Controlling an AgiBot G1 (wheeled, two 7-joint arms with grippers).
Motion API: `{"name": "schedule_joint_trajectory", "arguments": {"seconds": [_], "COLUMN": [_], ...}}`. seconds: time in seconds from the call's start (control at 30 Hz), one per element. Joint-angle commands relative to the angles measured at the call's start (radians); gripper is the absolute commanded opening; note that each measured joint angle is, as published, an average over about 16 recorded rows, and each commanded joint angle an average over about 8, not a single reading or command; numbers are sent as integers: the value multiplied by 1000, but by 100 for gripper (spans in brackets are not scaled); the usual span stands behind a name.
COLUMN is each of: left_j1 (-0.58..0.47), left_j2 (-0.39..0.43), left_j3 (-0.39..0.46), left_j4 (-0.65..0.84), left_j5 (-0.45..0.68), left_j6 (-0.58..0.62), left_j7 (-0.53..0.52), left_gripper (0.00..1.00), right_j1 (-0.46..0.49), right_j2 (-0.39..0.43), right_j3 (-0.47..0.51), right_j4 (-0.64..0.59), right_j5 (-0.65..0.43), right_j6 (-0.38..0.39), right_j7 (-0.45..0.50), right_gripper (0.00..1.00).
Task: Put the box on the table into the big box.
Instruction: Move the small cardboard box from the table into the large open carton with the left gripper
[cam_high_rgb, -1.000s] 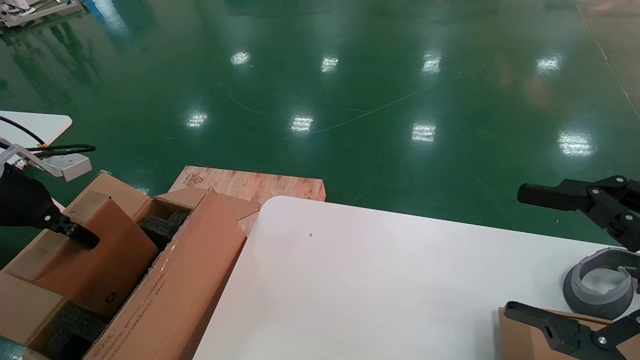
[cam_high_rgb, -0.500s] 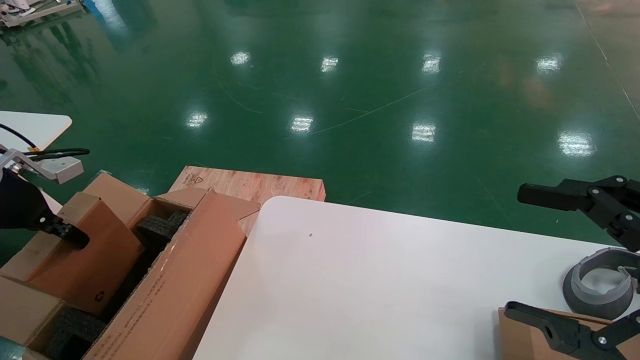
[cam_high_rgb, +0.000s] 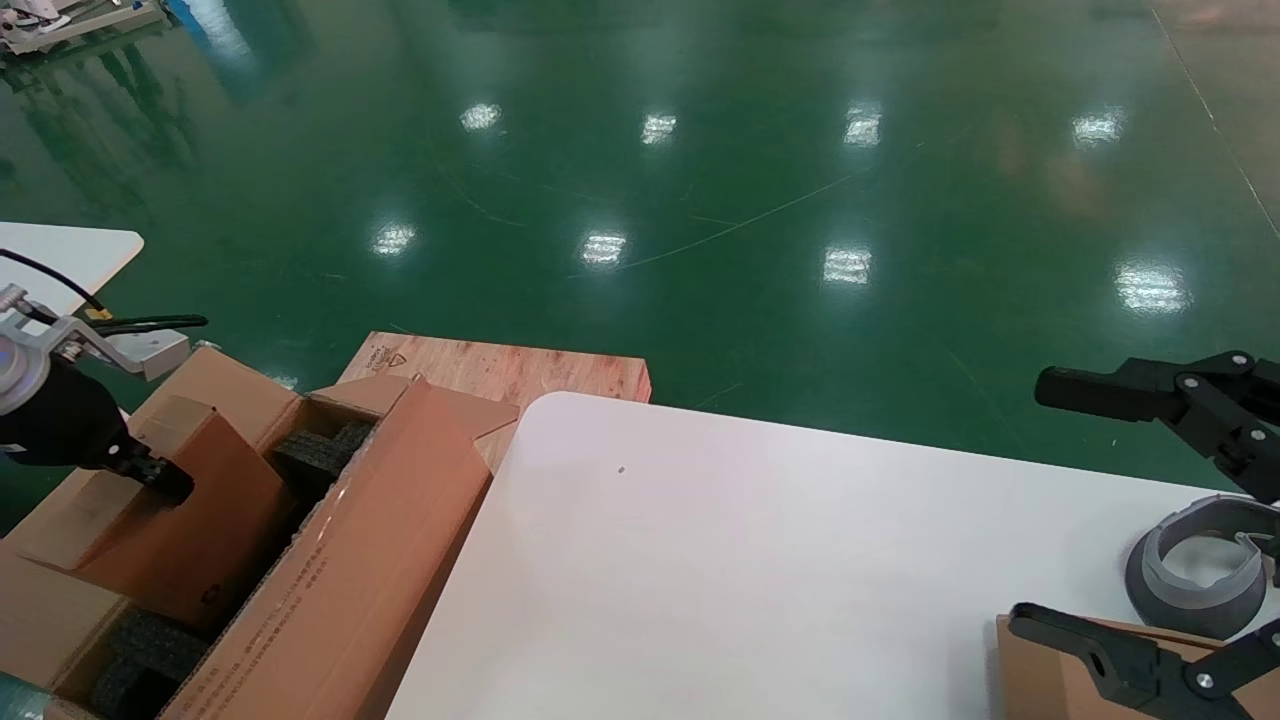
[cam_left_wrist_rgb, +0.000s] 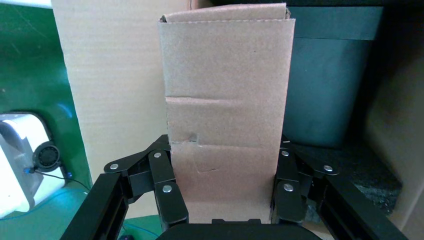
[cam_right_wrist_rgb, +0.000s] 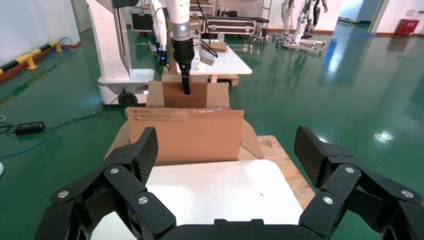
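The box (cam_high_rgb: 200, 520), small and brown with a recycling symbol near its lower corner, stands tilted inside the big box (cam_high_rgb: 370, 570), between black foam blocks (cam_high_rgb: 315, 450). My left gripper (cam_high_rgb: 165, 485) is shut on its upper end. In the left wrist view the fingers (cam_left_wrist_rgb: 165, 185) press both sides of the box (cam_left_wrist_rgb: 225, 100). My right gripper (cam_high_rgb: 1028, 500) hangs open over the right end of the white table (cam_high_rgb: 750, 570), with nothing between its fingers. From the right wrist view the right gripper (cam_right_wrist_rgb: 227, 150) faces the big box (cam_right_wrist_rgb: 185, 135) across the table (cam_right_wrist_rgb: 215, 190).
A second plain brown box (cam_high_rgb: 1040, 680) and a grey ring-shaped part (cam_high_rgb: 1195, 565) lie at the table's right end under the right arm. A plywood board (cam_high_rgb: 500, 365) lies on the green floor behind the carton. Another white table (cam_high_rgb: 60, 250) stands far left.
My left gripper swung slightly left, then back right and a little lower, carrying the box, which now sits deeper in the carton. The right arm has not moved.
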Motion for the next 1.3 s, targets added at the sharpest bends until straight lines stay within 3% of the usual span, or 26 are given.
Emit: {"name": "schedule_joint_trajectory", "arguments": {"seconds": [0.03,1.3], "left_j1": [8,186], "left_j2": [5,54], "left_j3": [1,-34], "left_j4": [1,39], "left_j5": [2,-39], "left_j6": [-10,-143], "left_j7": [-1,84], "left_gripper": [0,0], "right_j1": [0,0], "right_j2": [0,0], "right_j3": [0,0], "right_j4": [0,0], "right_j5": [0,0], "right_j6": [0,0], "right_j7": [0,0], "right_gripper": [100,100]}}
